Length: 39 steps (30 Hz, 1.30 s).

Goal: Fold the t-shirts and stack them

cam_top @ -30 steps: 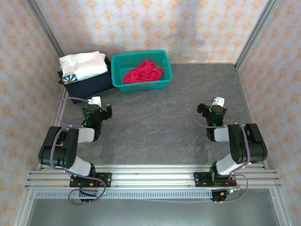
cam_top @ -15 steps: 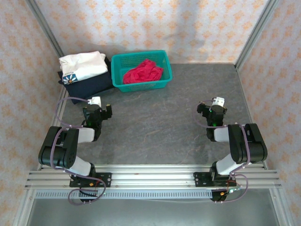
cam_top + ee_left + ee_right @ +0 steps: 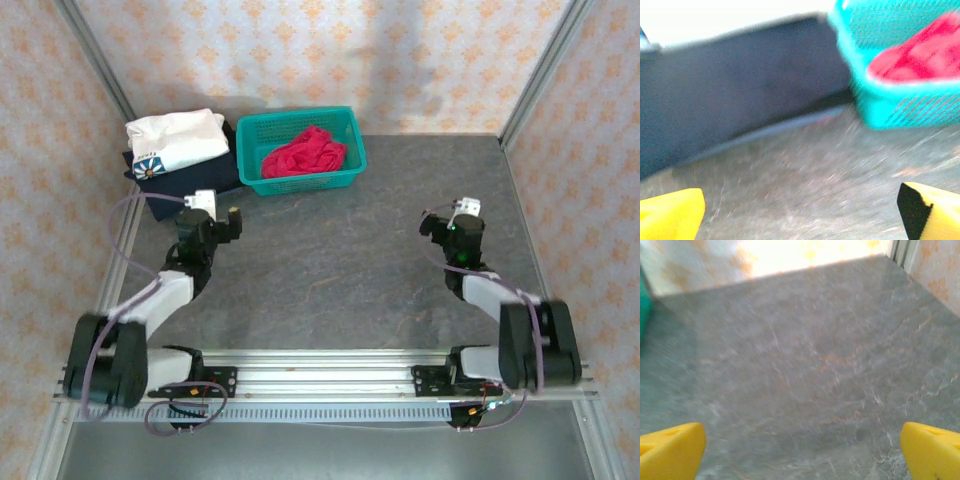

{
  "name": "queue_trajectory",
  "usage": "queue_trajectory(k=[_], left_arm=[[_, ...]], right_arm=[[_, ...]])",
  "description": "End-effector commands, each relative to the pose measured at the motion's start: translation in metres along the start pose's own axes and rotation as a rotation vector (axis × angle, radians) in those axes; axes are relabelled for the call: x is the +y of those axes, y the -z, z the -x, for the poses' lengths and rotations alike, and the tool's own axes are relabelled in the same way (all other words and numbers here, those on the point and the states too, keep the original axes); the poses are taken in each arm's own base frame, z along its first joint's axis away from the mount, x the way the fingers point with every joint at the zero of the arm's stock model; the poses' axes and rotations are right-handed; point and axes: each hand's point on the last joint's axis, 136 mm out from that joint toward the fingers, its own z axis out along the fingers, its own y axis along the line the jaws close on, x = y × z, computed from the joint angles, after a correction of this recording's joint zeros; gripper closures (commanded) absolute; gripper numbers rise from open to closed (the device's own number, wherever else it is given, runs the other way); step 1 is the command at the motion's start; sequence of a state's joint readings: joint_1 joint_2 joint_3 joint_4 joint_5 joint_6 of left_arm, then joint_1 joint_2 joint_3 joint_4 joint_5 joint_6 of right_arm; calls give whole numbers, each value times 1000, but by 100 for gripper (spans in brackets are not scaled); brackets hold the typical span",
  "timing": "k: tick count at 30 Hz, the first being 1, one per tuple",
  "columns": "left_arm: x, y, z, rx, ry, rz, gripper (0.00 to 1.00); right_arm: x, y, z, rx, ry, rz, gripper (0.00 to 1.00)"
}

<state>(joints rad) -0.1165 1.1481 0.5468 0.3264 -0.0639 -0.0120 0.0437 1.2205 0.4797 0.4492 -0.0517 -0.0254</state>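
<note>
Red t-shirt (image 3: 303, 153) lies crumpled inside the teal mesh basket (image 3: 300, 184); white t-shirt with blue emblem (image 3: 178, 135) sits folded on the navy t-shirt (image 3: 200, 178), just left of the basket. Left gripper (image 3: 800, 212) near the basket's front-left corner, jaws wide, holding nothing. Right gripper (image 3: 802, 450) well right of the basket, over the grey table (image 3: 340, 270), jaws wide, empty.

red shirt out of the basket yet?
No, the red shirt lies bunched up inside the basket.
</note>
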Motion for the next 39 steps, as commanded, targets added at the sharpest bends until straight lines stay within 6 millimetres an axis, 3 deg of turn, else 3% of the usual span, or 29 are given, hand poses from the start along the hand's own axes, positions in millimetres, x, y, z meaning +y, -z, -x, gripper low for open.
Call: queue_trajectory(k=[1, 5, 8, 12, 15, 21, 24, 29, 32, 36, 39], left_arm=[[-17, 43, 18, 51, 53, -65, 0], [-35, 79, 48, 99, 207, -147, 0], [-48, 82, 66, 245, 283, -162, 0], [-93, 54, 97, 472, 247, -258, 0], [-124, 26, 117, 509, 230, -321, 0], [-150, -21, 127, 536, 241, -339, 0], [-156, -29, 122, 542, 256, -346, 0], [-158, -31, 108, 567, 262, -338, 0], [-157, -30, 103, 572, 261, -324, 0], [-158, -33, 103, 564, 254, -315, 0], [-157, -41, 103, 555, 246, -296, 0]], right_arm=[[14, 32, 9, 115, -93, 51, 1], [46, 52, 39, 230, -257, 173, 0], [84, 38, 57, 372, -316, 295, 1], [133, -7, 67, 542, -355, 433, 5], [165, -42, 65, 598, -311, 496, 7], [210, -108, 58, 638, -329, 564, 10], [223, -132, 49, 644, -322, 557, 10], [222, -168, 24, 676, -334, 478, 15], [225, -185, 20, 657, -355, 468, 20], [236, -199, 18, 647, -370, 479, 35], [243, -199, 22, 636, -378, 487, 58]])
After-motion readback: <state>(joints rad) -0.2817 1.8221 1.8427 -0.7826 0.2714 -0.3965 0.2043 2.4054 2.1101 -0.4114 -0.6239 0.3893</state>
